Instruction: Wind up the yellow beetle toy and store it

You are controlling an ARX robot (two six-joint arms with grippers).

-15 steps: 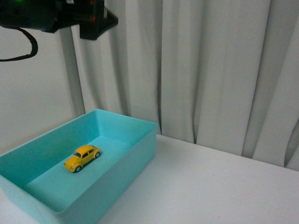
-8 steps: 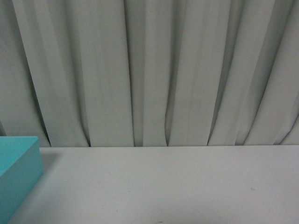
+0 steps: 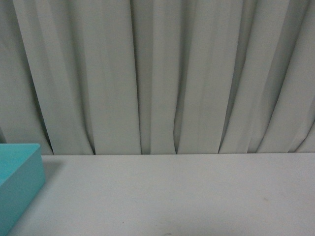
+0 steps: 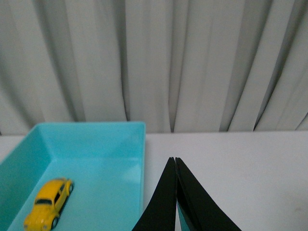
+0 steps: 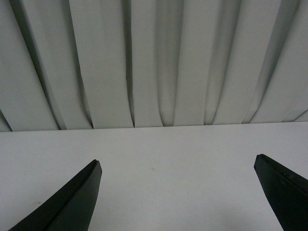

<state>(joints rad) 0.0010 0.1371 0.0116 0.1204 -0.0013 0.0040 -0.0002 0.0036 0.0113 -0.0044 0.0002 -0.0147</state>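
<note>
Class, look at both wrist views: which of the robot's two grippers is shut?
The left gripper: its fingertips meet beside the teal bin. The right gripper is spread wide open.

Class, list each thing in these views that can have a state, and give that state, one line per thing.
yellow beetle toy: upright on its wheels inside the bin, not held.
turquoise bin: open-topped, holding only the toy.
left hand: shut, empty, outside the bin.
right hand: open, empty, over bare table.

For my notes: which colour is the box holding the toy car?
Turquoise box, best seen in the left wrist view.
</note>
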